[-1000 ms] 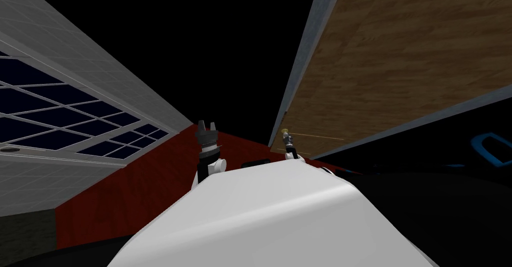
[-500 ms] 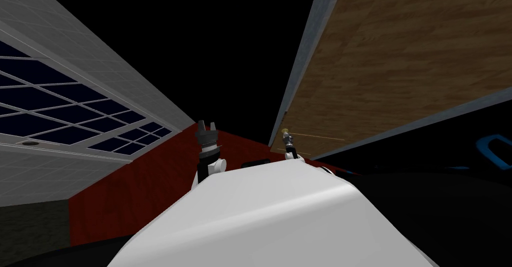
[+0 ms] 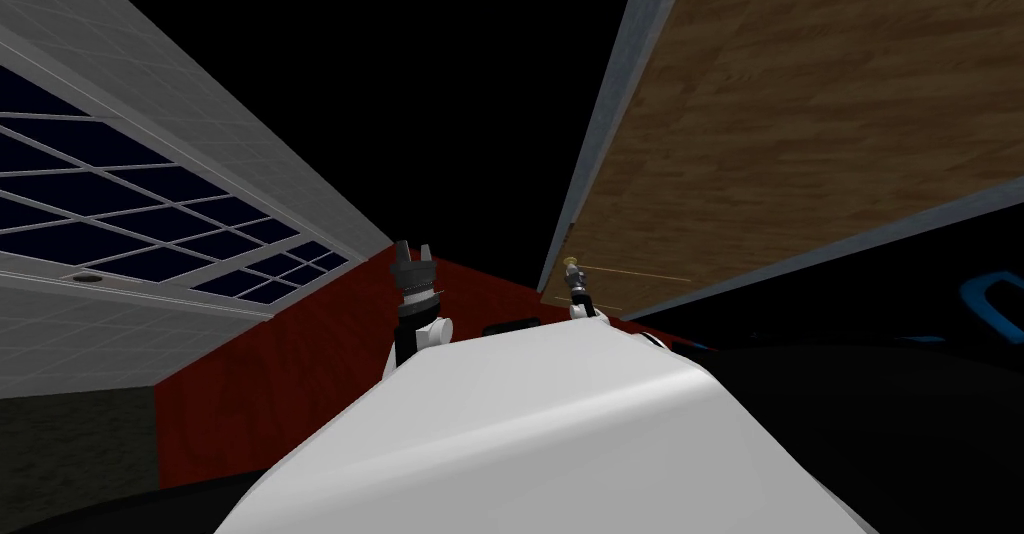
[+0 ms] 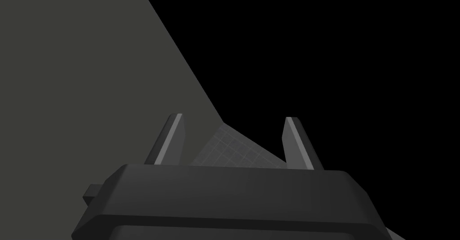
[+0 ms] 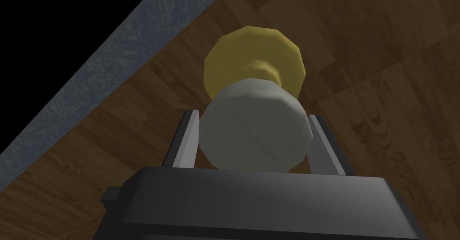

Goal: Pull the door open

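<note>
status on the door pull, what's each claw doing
Right claw shut on pale grey round knob with yellow base, on brown wooden door. Left claw open, holding nothing. No obstruction seen at the knob.

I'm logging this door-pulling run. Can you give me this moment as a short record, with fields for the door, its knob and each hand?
door: brown wood-grain panel, with a grey strip along its edge
knob: pale grey knob on a yellow base mounted on the door
right hand: shut on the knob, gripping its two sides
left hand: open, holding nothing, raised beside the right arm and away from the door
</note>
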### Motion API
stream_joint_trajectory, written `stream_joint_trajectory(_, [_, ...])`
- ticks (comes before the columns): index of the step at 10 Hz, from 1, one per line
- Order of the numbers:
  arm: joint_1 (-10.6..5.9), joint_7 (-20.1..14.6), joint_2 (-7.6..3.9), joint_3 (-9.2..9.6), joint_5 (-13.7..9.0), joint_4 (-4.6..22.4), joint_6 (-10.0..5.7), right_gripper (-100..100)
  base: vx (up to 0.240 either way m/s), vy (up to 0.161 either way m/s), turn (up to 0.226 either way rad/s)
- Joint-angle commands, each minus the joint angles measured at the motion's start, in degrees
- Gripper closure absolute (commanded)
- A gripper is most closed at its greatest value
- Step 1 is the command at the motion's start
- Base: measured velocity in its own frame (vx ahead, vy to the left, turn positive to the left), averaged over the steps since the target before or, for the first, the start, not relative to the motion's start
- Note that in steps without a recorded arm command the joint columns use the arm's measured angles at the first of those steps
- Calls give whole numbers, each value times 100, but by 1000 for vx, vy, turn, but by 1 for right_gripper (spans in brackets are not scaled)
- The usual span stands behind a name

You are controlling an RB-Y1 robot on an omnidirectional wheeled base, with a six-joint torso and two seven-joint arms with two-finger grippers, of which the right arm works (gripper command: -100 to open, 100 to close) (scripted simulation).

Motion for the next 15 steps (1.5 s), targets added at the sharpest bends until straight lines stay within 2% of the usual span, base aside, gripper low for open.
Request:
stream_joint_trajectory(1, [-16,-286,9,-15,-8,5,-15,100,-31,-6,40])
stream_joint_trajectory(4, [-45,-716,18,-39,-17,38,-14,100,-40,-9,38])
stream_joint_trajectory(5, [-45,-756,18,-39,-17,38,-14,100,-23,-4,17])
stream_joint_trajectory(6, [-60,-974,23,-51,-22,54,-14,100,-28,-5,35])
stream_joint_trajectory(7, [-60,-989,23,-51,-22,54,-14,100,-24,-9,22])
stream_joint_trajectory(11, [-102,-1644,35,-85,-35,102,-14,100,-36,-9,38])
stream_joint_trajectory(12, [-102,-1674,35,-85,-35,102,-14,100,-21,-5,16])
stream_joint_trajectory(13, [-115,-1893,39,-95,-39,116,-14,100,-24,-7,31])
stream_joint_trajectory(15, [-127,-2113,43,-106,-43,130,-14,100,-34,-10,34])
